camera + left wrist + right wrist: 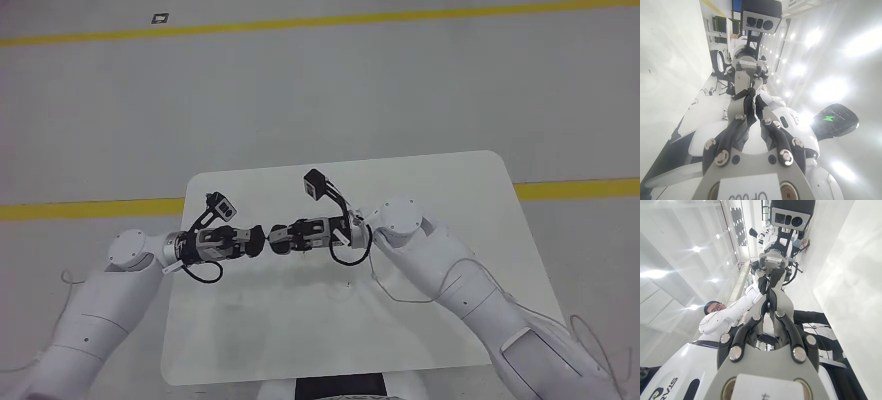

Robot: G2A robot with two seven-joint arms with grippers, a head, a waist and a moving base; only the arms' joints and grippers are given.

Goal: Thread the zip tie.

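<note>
With my left end effector (256,239) and right end effector (277,237) both clenched tip-to-tip above the tabletop (440,200), slight misalignment could make the zip tie miss its slot.

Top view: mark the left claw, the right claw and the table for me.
left claw (258,240), top view, on its dark tip.
right claw (278,238), top view, on its dark tip.
table (465,185), top view, on bare surface near a far corner.
</note>
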